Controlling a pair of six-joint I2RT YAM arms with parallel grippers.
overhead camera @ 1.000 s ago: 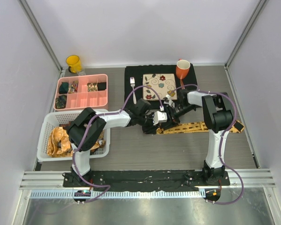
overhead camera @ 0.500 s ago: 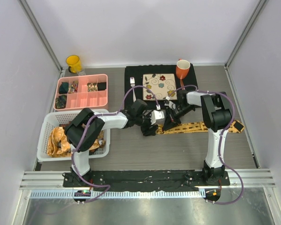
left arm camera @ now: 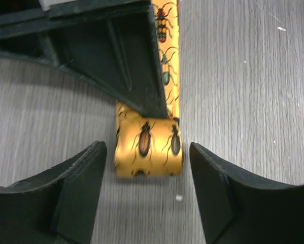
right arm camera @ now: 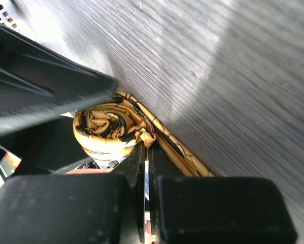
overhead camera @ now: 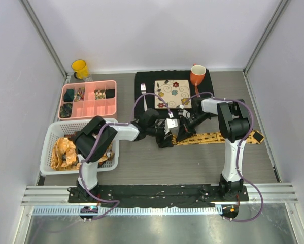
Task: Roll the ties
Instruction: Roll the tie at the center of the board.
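Nearest, bare table [overhead camera: 157, 162] gives open room in front of the black mat [overhead camera: 141, 77]. Just before the mat's front edge the tie [overhead camera: 212, 137] runs left to right, rolled end leftward. The left claw [left arm camera: 146, 152] has spread wider, straddling that end untouched. The right claw [right arm camera: 145, 165], earlier half-open, is pressed together against it.

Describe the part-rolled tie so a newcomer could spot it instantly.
Start at the black placemat at the far middle of the table; just in front of it, a yellow beetle-print tie lies flat, running right. Unlike the ties heaped in the white basket, it alone is stretched out, its left end coiled into a small roll.
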